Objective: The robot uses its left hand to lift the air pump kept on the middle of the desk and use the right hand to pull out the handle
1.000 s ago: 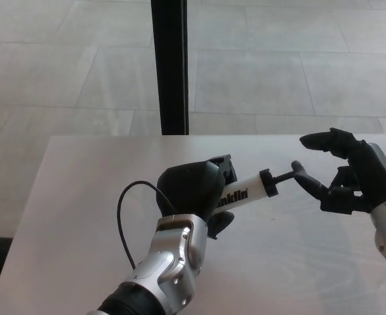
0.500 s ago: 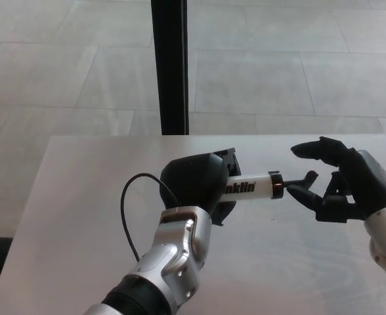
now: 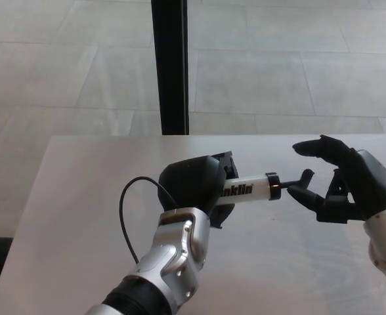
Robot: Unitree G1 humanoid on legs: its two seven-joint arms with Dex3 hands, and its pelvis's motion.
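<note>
Since half a second ago I see very little change: the air pump [image 3: 249, 189] has tipped slightly, its right end now a touch higher, and the handle [image 3: 304, 178] sits a little farther from the black collar [image 3: 272, 185], so a bit more of the thin rod shows. A full second back the pump's right end was higher still and my right hand was in about the same place, already at the handle.

My left hand [image 3: 193, 187] is clenched around the left part of the pump's white barrel, holding it above the middle of the desk [image 3: 75, 216], the barrel lying roughly level and pointing right. On the barrel I can read black letters "nklin"; the start of the word is hidden under my fingers, so I cannot give the whole brand. A black block-shaped piece shows just behind the left hand at its far side.

My right hand [image 3: 341, 184] is at the pump's right end. Its lower fingers [image 3: 304, 194] lie right at the handle, the thumb raised and spread above it; whether they are truly gripping the handle or just touching it, I cannot tell.

A thin black cable [image 3: 124, 210] loops up from my left wrist on the near left. Beyond the desk's far edge stands a dark vertical post [image 3: 169, 65] against a pale tiled floor [image 3: 298, 65].
</note>
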